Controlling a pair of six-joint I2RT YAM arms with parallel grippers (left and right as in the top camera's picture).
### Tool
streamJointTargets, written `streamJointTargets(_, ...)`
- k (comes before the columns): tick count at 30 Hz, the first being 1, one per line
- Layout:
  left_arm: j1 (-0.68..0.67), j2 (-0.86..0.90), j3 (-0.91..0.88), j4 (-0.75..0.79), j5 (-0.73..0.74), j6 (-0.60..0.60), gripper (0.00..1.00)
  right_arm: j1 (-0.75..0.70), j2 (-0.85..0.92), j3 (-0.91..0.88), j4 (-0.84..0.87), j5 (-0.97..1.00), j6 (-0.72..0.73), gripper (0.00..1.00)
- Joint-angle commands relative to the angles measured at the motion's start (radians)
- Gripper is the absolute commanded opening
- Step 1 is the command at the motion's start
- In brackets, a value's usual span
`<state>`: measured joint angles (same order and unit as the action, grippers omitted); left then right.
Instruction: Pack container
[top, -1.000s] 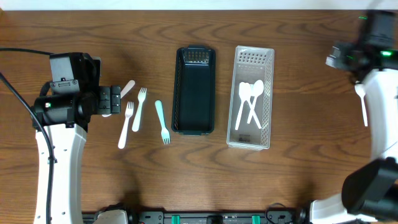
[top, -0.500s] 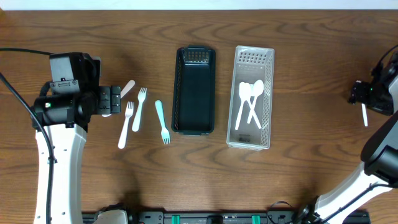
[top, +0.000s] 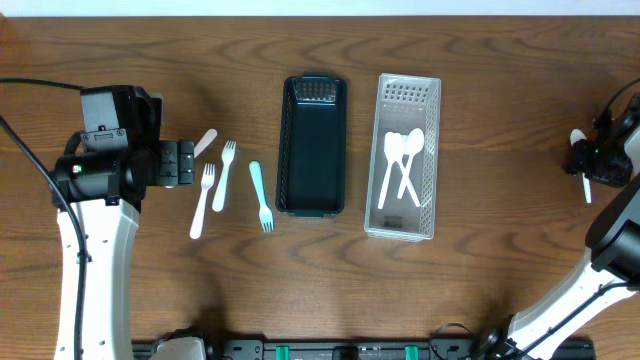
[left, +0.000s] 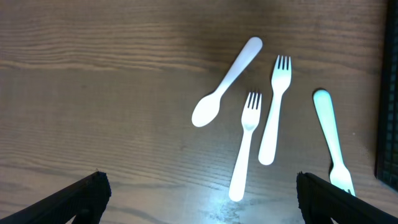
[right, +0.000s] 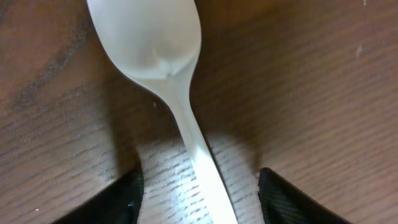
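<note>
A dark green container (top: 313, 146) and a clear container (top: 408, 155) holding white spoons (top: 402, 165) stand mid-table. Left of them lie a white spoon (top: 205, 141), two white forks (top: 222, 175) and a teal fork (top: 260, 195); the left wrist view shows the spoon (left: 225, 84), white forks (left: 245, 146) and teal fork (left: 331, 138). My left gripper (left: 199, 199) is open above the wood beside them. My right gripper (right: 199, 193) is open, low over a white spoon (right: 168, 68) at the far right edge (top: 581, 165), fingers either side of its handle.
The left arm's white body (top: 95, 250) runs down the left side of the table. The right arm (top: 615, 230) rises along the right edge. Bare wood lies between the clear container and the right spoon.
My right arm has swung from the upper right corner down onto the spoon at the right edge. The left arm and the cutlery have not moved.
</note>
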<state>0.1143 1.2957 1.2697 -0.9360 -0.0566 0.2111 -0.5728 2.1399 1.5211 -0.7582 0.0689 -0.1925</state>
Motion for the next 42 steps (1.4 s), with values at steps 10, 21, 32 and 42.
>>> streamJointTargets(10, 0.005, -0.003, 0.011, -0.006, -0.008, 0.012, 0.98, -0.003, 0.034, -0.001, 0.001, -0.040, -0.006, 0.44)
streamJointTargets(21, 0.005, -0.003, 0.011, -0.006, -0.008, 0.012, 0.98, -0.002, 0.043, 0.002, -0.045, -0.092, 0.029, 0.12)
streamJointTargets(32, 0.005, -0.003, 0.011, -0.005, -0.008, 0.012, 0.98, 0.119, -0.218, 0.003, -0.110, -0.277, 0.248, 0.01)
streamJointTargets(42, 0.005, -0.003, 0.011, -0.005, -0.008, 0.013, 0.98, 0.560, -0.381, 0.001, -0.163, -0.275, 0.373, 0.01)
